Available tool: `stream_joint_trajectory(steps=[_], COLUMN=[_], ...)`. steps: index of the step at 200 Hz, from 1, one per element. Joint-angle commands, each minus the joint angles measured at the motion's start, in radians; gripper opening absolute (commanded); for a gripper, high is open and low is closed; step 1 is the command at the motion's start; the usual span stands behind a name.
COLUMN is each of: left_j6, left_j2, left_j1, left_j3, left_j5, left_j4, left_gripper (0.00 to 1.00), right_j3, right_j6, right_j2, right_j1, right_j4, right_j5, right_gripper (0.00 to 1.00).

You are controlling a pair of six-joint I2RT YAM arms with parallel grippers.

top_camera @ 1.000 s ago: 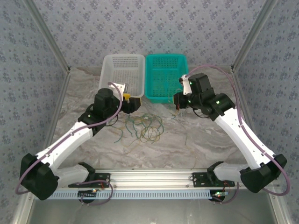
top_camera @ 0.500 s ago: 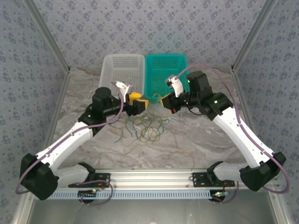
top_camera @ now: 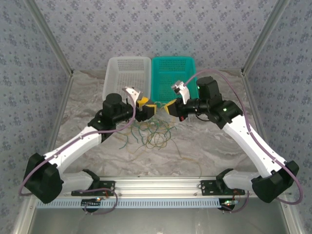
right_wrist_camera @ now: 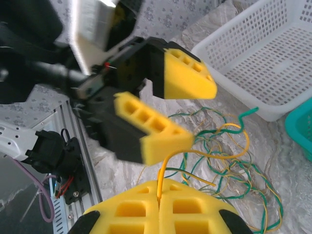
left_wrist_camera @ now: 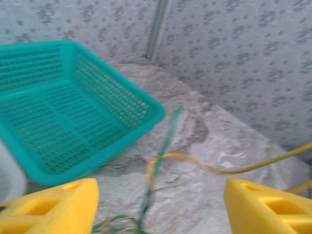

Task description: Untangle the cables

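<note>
A loose tangle of thin dark green and yellow-tan wire cables (top_camera: 153,134) lies near the middle of the pale marbled table (top_camera: 219,146), at 6 o'clock from both wrists in the top view. The right arm's jaws are pressed together. Their yellow foam pads (right_wrist_camera: 131,209) pinch one yellow-tan strand (right_wrist_camera: 161,175), which arcs up to them from the tangle. The left arm's jaws stand wide, just at 9 o'clock of the right ones and nearly tip to tip. In the left wrist view its yellow pads (left_wrist_camera: 48,207) sit far apart, and a green strand (left_wrist_camera: 163,141) rises between them, touching neither. A white perforated plastic basket (top_camera: 127,73) and a teal perforated plastic basket (top_camera: 173,78) stand side by side at 12 o'clock of the tangle.
</note>
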Motion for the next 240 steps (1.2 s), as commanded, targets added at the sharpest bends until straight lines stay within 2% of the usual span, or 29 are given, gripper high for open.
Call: stream_joint_trajectory(steps=[1,29,46,69,77,84,92,98,108,125,144,174,203,240], left_j6=[-0.003,-0.01,-0.021,-0.041,-0.054,-0.074,-0.1,-0.122,-0.16,-0.214,-0.161,-0.058,-0.035,0.005], left_j2=[0.022,0.054,0.061,0.032,0.013,-0.004,-0.023,-0.036,-0.05,-0.06,-0.046,0.014,0.078,0.161], left_j1=[0.014,0.016,0.016,0.019,0.025,0.036,0.057,0.076,0.114,0.18,0.2,0.175,0.131,0.061], left_j3=[-0.02,-0.019,-0.021,-0.041,-0.056,-0.07,-0.085,-0.09,-0.094,-0.092,-0.052,0.029,0.059,0.065], left_j5=[-0.078,-0.052,-0.035,-0.05,-0.061,-0.058,-0.043,-0.026,0.002,0.072,0.15,0.217,0.252,0.24], left_j4=[0.065,0.081,0.096,0.13,0.154,0.18,0.207,0.22,0.23,0.244,0.181,0.051,0.034,0.051], left_gripper=[0.65,0.59,0.48,0.45,0.39,0.3,0.29,0.31,0.48,0.59,0.77,0.82,0.85,0.86], right_j3=[-0.028,-0.073,-0.08,-0.134,-0.153,-0.174,-0.198,-0.211,-0.234,-0.271,-0.296,-0.298,-0.304,-0.294], right_j6=[0.016,0.034,0.036,0.005,-0.014,-0.028,-0.053,-0.069,-0.098,-0.157,-0.213,-0.275,-0.272,-0.271], right_j2=[-0.051,-0.082,-0.093,-0.105,-0.113,-0.122,-0.13,-0.134,-0.143,-0.157,-0.161,-0.139,-0.13,-0.134], right_j1=[-0.007,-0.029,-0.036,-0.041,-0.039,-0.038,-0.037,-0.033,-0.025,-0.007,0.029,0.078,0.103,0.125], right_j4=[0.063,0.101,0.11,0.117,0.124,0.134,0.14,0.143,0.146,0.156,0.159,0.151,0.184,0.196], right_j5=[-0.049,-0.065,-0.047,-0.017,-0.016,-0.014,-0.018,-0.013,0.007,0.01,0.045,0.078,0.159,0.169], right_gripper=[0.0,0.0,0.0,0.0,0.0,0.0,0.0,0.0,0.0,0.0,0.0,0.0,0.0,0.0])
